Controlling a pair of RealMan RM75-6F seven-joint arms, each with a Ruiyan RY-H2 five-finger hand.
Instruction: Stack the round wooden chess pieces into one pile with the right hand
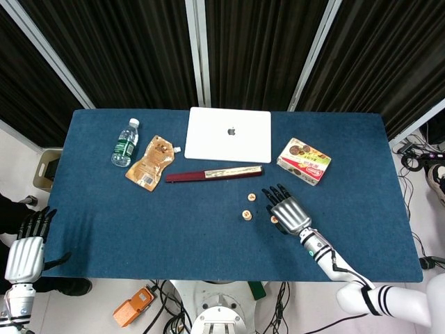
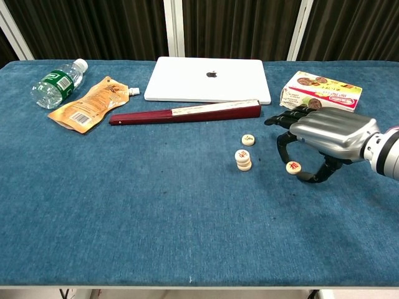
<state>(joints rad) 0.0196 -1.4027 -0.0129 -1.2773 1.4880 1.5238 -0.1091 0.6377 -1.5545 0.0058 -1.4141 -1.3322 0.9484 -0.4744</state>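
A short pile of round wooden chess pieces [image 2: 244,159] stands mid-table, also seen as the pile [image 1: 245,215] in the head view. One single piece [image 2: 248,139] lies just behind it. Another loose piece [image 2: 294,167] lies to the right on the cloth, between the thumb and the curved fingers of my right hand [image 2: 324,134]. The thumb and a finger touch it on both sides. From the head view, the right hand [image 1: 288,212] covers that piece [image 1: 274,220] partly. My left hand [image 1: 26,254] hangs off the table's near left corner, fingers spread, holding nothing.
A folded red fan [image 2: 185,112] lies behind the pieces, with a white laptop [image 2: 209,78] beyond it. A biscuit box [image 2: 321,90] sits just behind my right hand. A water bottle [image 2: 58,83] and an orange pouch [image 2: 90,104] lie at the far left.
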